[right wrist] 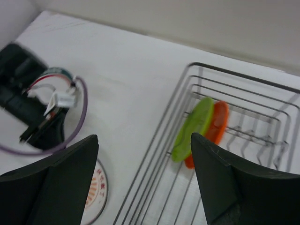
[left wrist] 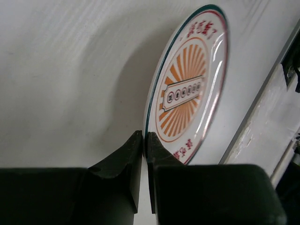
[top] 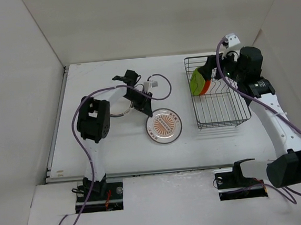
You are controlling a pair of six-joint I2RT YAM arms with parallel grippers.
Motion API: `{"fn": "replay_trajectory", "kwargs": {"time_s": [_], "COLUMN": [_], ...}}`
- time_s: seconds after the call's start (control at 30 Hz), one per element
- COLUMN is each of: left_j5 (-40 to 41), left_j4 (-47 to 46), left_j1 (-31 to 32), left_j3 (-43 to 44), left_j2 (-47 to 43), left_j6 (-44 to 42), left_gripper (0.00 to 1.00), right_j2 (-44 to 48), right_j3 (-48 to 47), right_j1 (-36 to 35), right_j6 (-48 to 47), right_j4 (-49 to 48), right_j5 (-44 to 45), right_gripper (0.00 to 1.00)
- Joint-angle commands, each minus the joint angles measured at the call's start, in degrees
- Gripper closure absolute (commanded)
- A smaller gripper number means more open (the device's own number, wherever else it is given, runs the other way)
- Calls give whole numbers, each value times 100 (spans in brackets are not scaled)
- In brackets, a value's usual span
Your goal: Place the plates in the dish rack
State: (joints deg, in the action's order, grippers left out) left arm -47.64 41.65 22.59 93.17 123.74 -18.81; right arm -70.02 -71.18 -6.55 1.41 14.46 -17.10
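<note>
Half the job looks done. In the top view the dish rack sits at 2 o'clock on the bench. The green plate stands on edge near its 10 o'clock corner, and the orange plate is just beside it at 4 o'clock. The sunburst plate lies near the bench's middle. The ringed plate lies at its 10 o'clock, mostly hidden under the left arm. The step in hand appears to be picking up the sunburst plate. The left gripper has its fingers pressed together at the plate's near rim, and the edge seems to run in between them as a thin pinch. The right gripper hangs spread and empty over the rack's 9 o'clock side. The next move likely calls for a slow lift, since so shallow a hold on a glossy rim could slip. The plate would then go toward 2 o'clock and be stood on edge between free prongs beside the orange plate. Plain pale walls close the space in at 9, 12 and 3 o'clock. The bench is smooth, white and matte.
</note>
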Motion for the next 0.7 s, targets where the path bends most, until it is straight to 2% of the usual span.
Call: {"fn": "replay_trajectory", "kwargs": {"time_s": [0.0,0.1,0.2,0.37,0.47,0.6,0.67], "left_j5": [176,237,150,88,-61,-246,-299], "left_j4": [98,220,387,581,739,819,819], "left_j1": [-281,-334,-334,-334,-334,-334,-334], "left_j3": [377,544,782,1019,1168,1274,1274], "left_j2": [-1465,-2028,-2318,-2504,-2504,-2566,-2635], "left_j6": [-106,-44,-44,-97,-167,-272,-273], "left_gripper": [100,100,100,100,100,100,100], "right_j2": [-169,-547,-750,-1189,-1479,-1892,-2154], "right_j3": [34,34,209,385,245,-98,-273], "right_j1": [-48,-232,-566,-1119,-1532,-1735,-1814], "right_j6": [-439,-607,-756,-809,-967,-1029,-915], "right_j4": [-558,-611,-821,-1296,-1296,-1296,-1296], "right_j5": [-2141,-2665,-2737,-2939,-2668,-2736,-2841], "right_gripper": [15,15,15,15,15,15,23]}}
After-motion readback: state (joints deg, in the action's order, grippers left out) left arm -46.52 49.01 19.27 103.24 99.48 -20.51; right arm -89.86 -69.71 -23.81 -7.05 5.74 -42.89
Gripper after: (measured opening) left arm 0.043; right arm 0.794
